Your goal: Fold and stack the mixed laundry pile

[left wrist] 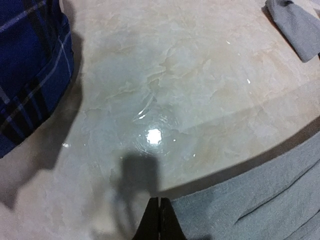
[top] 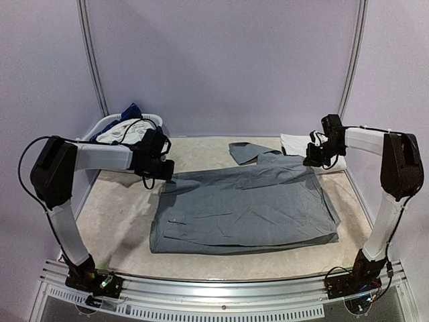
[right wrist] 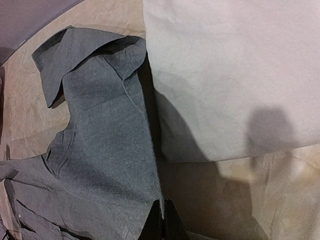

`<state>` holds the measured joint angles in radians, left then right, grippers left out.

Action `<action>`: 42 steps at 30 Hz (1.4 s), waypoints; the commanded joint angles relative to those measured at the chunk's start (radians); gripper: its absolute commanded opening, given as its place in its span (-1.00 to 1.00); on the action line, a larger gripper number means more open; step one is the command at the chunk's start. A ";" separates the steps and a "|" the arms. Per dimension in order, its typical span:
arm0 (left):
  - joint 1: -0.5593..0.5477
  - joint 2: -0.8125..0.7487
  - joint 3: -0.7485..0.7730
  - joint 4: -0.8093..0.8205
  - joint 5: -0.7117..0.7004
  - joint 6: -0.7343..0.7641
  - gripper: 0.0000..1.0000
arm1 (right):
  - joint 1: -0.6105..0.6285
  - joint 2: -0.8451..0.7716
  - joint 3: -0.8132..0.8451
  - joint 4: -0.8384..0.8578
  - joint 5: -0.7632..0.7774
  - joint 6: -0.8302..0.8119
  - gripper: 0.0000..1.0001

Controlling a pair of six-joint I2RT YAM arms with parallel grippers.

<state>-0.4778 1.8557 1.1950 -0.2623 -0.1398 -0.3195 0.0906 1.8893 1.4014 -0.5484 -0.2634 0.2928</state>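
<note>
A plain grey T-shirt (top: 248, 208) lies spread across the middle of the table, one sleeve (top: 242, 151) pointing to the back. My left gripper (top: 159, 169) is shut on the shirt's back left corner. In the left wrist view (left wrist: 159, 212) that edge (left wrist: 260, 200) hangs just above the table, casting a shadow. My right gripper (top: 314, 158) is shut on the back right edge. In the right wrist view (right wrist: 163, 214) the grey cloth (right wrist: 100, 140) runs into the shut jaws. A white piece (top: 295, 143) lies flat at the back right, beside the right gripper (right wrist: 235, 75).
A white oval basket (top: 107, 125) stands at the back left with blue plaid cloth (left wrist: 30, 65) and white cloth in it. The beige tabletop (left wrist: 165, 75) shows bare between the basket and the shirt. Purple walls close the back and both sides.
</note>
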 commanded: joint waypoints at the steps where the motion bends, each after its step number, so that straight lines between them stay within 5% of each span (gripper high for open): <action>1: -0.017 -0.056 -0.041 0.038 -0.005 -0.008 -1.00 | -0.004 -0.052 -0.042 0.036 0.049 0.018 -1.00; 15: -0.137 -0.206 -0.161 -0.014 -0.145 0.008 -1.00 | -0.003 -0.121 -0.157 0.078 0.105 0.045 -0.87; 30: -0.162 -0.296 -0.268 -0.017 -0.198 -0.005 -1.00 | -0.003 -0.243 -0.336 0.163 0.115 0.082 -1.00; 42: -0.219 -0.277 -0.349 0.034 -0.216 -0.030 -1.00 | -0.003 -0.276 -0.438 0.211 0.118 0.130 -0.73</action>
<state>-0.6678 1.5730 0.8818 -0.2459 -0.3279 -0.3294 0.0906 1.6447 0.9989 -0.3672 -0.1638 0.3996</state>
